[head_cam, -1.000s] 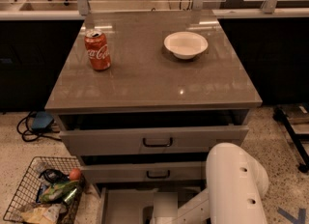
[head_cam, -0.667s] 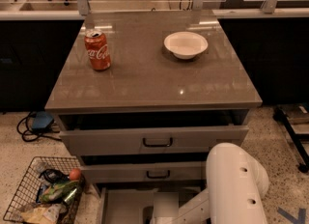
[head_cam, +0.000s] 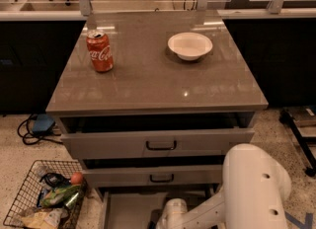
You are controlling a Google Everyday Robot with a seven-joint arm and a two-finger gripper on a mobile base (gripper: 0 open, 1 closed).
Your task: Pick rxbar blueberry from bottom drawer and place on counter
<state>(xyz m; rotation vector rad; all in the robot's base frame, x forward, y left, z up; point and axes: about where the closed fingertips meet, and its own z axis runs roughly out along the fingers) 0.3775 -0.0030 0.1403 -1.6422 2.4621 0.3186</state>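
The counter [head_cam: 158, 82] is a glossy grey-brown slab on top of the cabinet. Below it the bottom drawer [head_cam: 129, 210] is pulled out, and a strip of its pale grey floor shows at the frame's lower edge. My white arm [head_cam: 254, 193] comes in from the lower right and bends down into that drawer, its wrist [head_cam: 173, 214] over the drawer floor. My gripper is below the bottom edge of the picture and out of view. The rxbar blueberry is hidden or out of view.
A red cola can [head_cam: 100, 51] stands at the counter's back left and a white bowl [head_cam: 190, 45] at its back right. Two upper drawers with black handles [head_cam: 160, 145] are slightly ajar. A wire basket [head_cam: 44, 203] of litter sits on the floor at the left. A pale ledge with posts [head_cam: 148, 13] runs behind.
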